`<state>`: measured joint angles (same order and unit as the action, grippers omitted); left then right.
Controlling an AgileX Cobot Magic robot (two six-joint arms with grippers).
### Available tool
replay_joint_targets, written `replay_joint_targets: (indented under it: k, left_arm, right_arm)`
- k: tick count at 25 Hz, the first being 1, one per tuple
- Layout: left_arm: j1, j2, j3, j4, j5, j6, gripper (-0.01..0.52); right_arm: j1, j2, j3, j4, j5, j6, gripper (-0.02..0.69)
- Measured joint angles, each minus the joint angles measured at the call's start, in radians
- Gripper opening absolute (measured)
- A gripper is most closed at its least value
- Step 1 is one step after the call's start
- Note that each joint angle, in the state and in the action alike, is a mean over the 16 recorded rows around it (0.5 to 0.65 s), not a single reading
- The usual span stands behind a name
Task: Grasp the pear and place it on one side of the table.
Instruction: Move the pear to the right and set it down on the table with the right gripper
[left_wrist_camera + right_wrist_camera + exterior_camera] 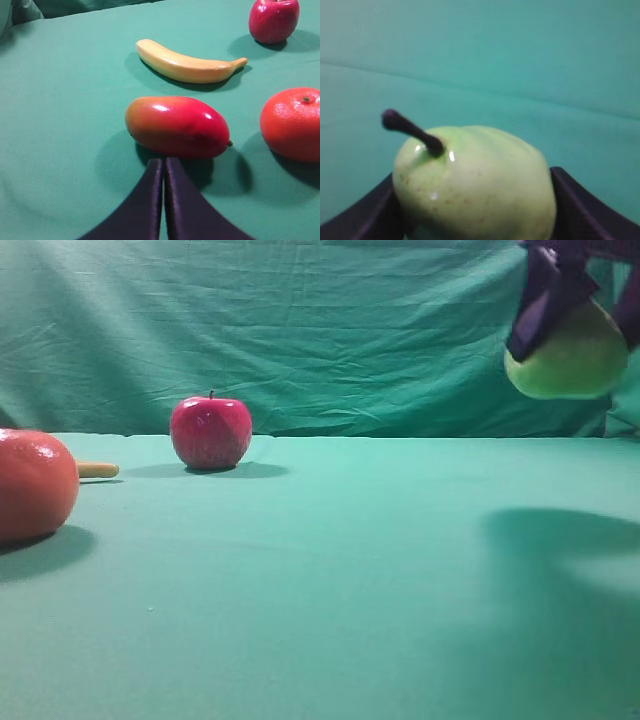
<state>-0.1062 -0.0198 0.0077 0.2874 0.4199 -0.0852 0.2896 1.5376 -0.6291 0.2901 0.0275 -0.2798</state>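
My right jaws point(585, 315) clamp the pear point(570, 358) high above the tabletop point(330, 580), at upper right. An apple point(210, 432) stands upright at rear left. An orange fruit point(35, 485) sits at the left edge, with a yellow tip point(97, 470) just behind it.

The right gripper point(580, 300) shows as dark purple-black fingers, broad and flat, with a matte surface and angular edges; only their lower parts enter the exterior view at the top right corner. In the right wrist view the same fingers point(585, 205) appear as dark, curved blades that flare outward toward the camera. The left gripper point(163, 165) has two matching dark purple-black fingers point(190, 210), smooth and slightly glossy, wide at the base and tapering to narrow tips. No cables, screws or markings are discernible.
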Motion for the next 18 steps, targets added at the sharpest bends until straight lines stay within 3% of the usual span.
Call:
replay_joint_targets:
  k: [5, 18]
  left_arm:
    - [0.0, 0.0, 0.0, 0.0, 0.0, 0.0, 0.0]
    - [0.0, 0.0, 0.0, 0.0, 0.0, 0.0, 0.0]
  right_arm:
    - [-0.001, 0.032, 0.045, 0.002, -0.073, 0.0, 0.505]
    - [-0.001, -0.009, 0.051, 0.005, -0.072, 0.0, 0.637]
